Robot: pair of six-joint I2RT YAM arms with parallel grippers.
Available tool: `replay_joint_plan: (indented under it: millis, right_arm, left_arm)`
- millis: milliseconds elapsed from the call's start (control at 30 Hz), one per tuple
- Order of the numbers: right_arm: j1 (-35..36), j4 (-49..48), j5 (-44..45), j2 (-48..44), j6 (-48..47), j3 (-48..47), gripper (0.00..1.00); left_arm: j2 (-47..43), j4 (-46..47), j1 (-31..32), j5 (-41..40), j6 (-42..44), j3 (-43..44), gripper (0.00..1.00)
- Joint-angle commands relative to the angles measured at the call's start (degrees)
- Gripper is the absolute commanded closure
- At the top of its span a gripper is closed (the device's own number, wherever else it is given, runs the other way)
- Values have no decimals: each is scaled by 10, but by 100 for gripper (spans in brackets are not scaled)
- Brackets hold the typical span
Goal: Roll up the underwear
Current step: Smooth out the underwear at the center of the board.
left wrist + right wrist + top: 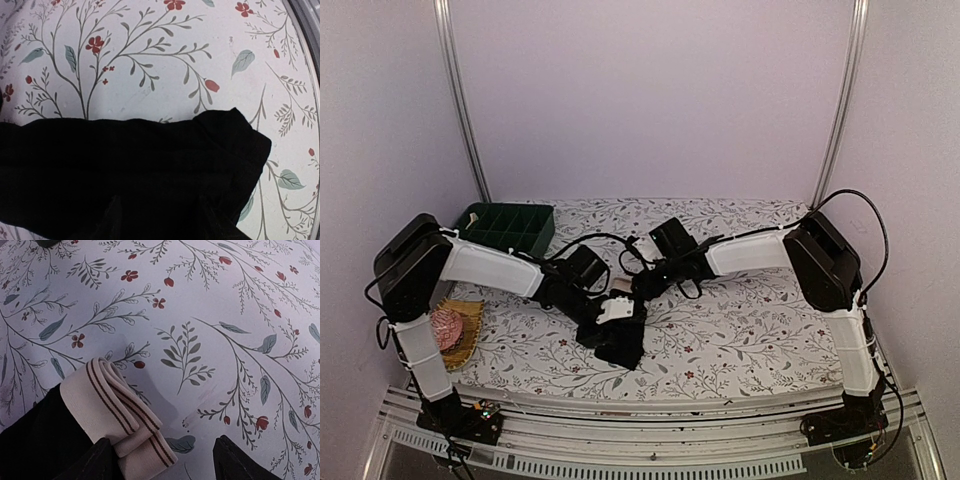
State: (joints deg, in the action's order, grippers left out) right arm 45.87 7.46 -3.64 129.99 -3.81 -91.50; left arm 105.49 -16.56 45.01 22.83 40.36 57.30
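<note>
At centre frame, black underwear [620, 345] and a cream striped band [112, 405] lie on the surface [750, 330]; right gripper [162, 447] jaws apart, left gripper [160, 212] jaws apart too.

Pale lilac walls [650, 90] enclosed the bench [760, 340], which wore a white cloth [210, 300] printed with grey sprigs and red flowers. Two metal rails [462, 100] rose at the back corners. Light was soft and even.

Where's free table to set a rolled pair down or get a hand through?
Widest bare tablecloth: near right, between the black underwear and the right arm. Smaller patch near left, between the basket and the underwear. Centre crowded: left arm and right arm meet over the garment.
</note>
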Motion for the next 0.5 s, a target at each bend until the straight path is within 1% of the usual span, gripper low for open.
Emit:
replay_joint_plan:
  millis: [0,200,367,467]
  right_arm:
    - [2,32,33,-4,4,17,30]
    - [-13,59,43,16,11,6,31]
    - [-50,62,46,-14,20,18,32]
    - [-70,49,33,-38,12,22,32]
  left_arm:
    - [22,-24,17,-20,-4,13,46]
    - [27,-24,23,-30,-6,20,43]
    - [27,-3,23,-47,-7,36,41]
    - [28,10,23,-64,-8,61,37]
